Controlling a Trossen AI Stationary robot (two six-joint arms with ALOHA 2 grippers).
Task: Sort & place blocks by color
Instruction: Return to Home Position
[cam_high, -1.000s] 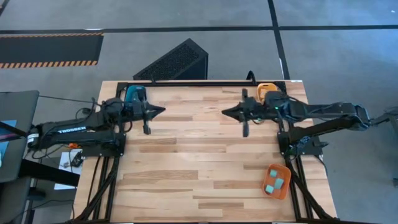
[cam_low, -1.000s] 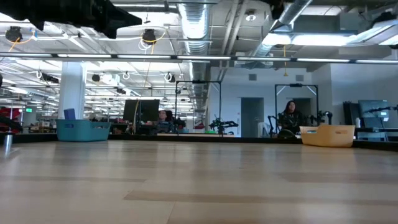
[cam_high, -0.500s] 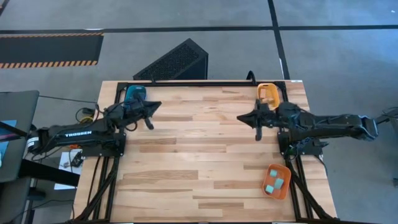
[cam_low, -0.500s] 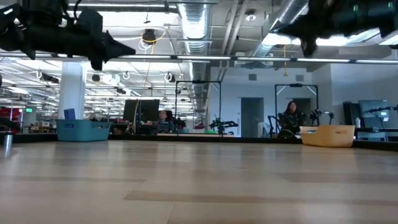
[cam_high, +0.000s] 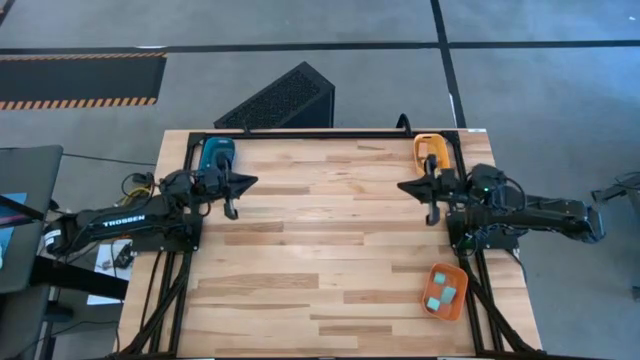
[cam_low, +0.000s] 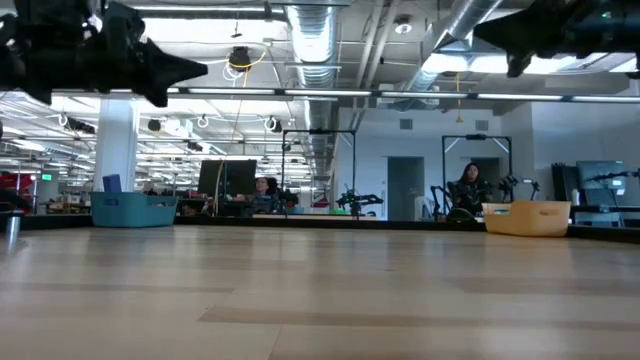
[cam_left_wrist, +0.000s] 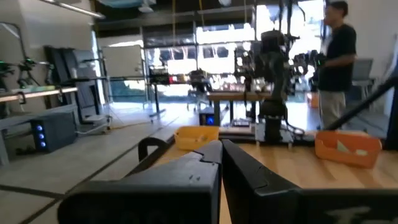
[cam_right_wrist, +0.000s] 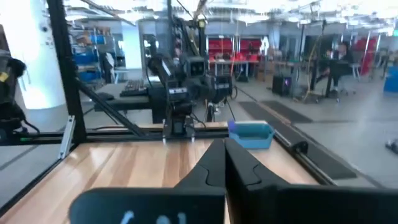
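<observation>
Light cyan cubes (cam_high: 441, 292) lie in the orange tray (cam_high: 456, 305) at the table's near right corner. Other blocks show in the blue tray and the yellow-orange tray. My left gripper (cam_high: 250, 181) hangs shut above the table's far left part, beside the blue tray (cam_high: 217, 150), pointing level toward the right; in the left wrist view (cam_left_wrist: 221, 149) its fingers meet. My right gripper (cam_high: 403, 186) hangs shut above the far right part, just in front of the yellow-orange tray (cam_high: 430, 148), pointing level toward the left; the right wrist view (cam_right_wrist: 225, 149) shows its fingers together. Neither holds anything.
The blue tray (cam_low: 133, 210) and the yellow-orange tray (cam_low: 527, 217) stand at the table's far edge. The wooden tabletop (cam_high: 320, 250) between the arms is bare. A dark perforated box (cam_high: 280, 98) lies on the floor behind the table. A person (cam_left_wrist: 339, 62) stands beyond the table's right side.
My right gripper has drawn back toward the table's right edge and sunk, staying shut. My left gripper has sunk lower and drawn back a little toward the left edge, also shut. The trays and cubes have not moved.
</observation>
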